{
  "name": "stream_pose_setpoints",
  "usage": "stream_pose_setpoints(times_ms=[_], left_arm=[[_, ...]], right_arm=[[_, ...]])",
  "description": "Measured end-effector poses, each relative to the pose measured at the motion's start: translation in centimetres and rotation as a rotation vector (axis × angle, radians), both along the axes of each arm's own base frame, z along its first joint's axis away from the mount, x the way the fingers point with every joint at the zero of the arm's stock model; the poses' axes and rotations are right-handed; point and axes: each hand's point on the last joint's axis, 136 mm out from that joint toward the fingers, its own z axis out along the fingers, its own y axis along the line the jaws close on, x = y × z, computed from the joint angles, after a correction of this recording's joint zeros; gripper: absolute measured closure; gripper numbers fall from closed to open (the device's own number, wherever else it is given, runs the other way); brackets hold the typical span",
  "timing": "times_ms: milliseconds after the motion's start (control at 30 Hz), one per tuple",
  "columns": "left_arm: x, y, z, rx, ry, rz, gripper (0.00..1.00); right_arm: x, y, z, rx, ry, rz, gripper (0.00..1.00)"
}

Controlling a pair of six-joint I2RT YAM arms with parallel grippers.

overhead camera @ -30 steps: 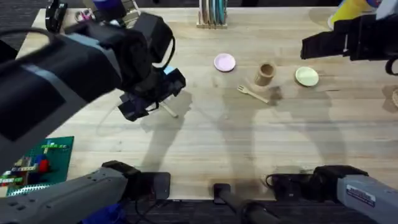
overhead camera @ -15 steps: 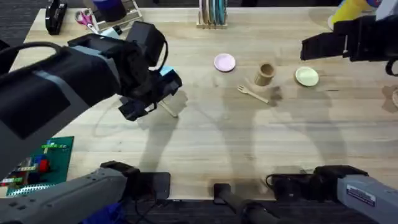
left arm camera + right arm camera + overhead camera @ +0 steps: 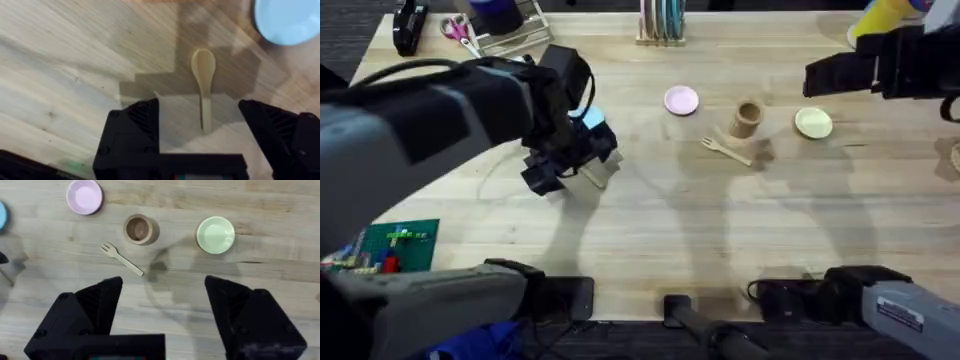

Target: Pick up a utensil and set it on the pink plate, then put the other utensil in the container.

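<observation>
Left arm low over a wooden spoon; right arm high at the far right.

Overhead: the left gripper [image 3: 570, 165] hovers at the table's [image 3: 650, 240] left-centre; pink plate [image 3: 681, 100], cylindrical container [image 3: 746, 118] and tined fork [image 3: 725, 150] lie right of it. Left wrist: black fingers spread wide, astride the utensil [image 3: 204, 82], a smooth pale spoon flat on grained wood beside a light blue plate [image 3: 292, 20]. Right wrist: the right gripper [image 3: 162, 312] stands open well to the right of the fork, with a green plate [image 3: 215, 235] nearby.
</observation>
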Motion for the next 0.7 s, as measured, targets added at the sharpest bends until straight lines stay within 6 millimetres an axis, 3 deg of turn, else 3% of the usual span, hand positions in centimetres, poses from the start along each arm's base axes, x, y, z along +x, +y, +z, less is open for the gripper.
stream_pose_setpoints(times_ms=[233,333,500,700], left_arm=[[0.4,0.1,-0.5,0.01,0.002,0.009,0.036],[0.5,0.1,-0.6,0.015,0.01,0.009,0.082],[0.8,0.0,-0.6,0.012,0.011,0.009,0.263],[1.2,-0.3,-0.5,0.0,-0.006,0.012,0.71]], right_arm=[[-0.1,0.0,-0.1,0.0,0.005,0.0,0.003],[-0.1,0.0,-0.1,0.0,0.006,0.0,0.003],[-0.1,0.0,-0.1,0.0,0.006,0.0,0.004],[-0.1,0.0,-0.1,0.0,0.005,0.0,0.003]])
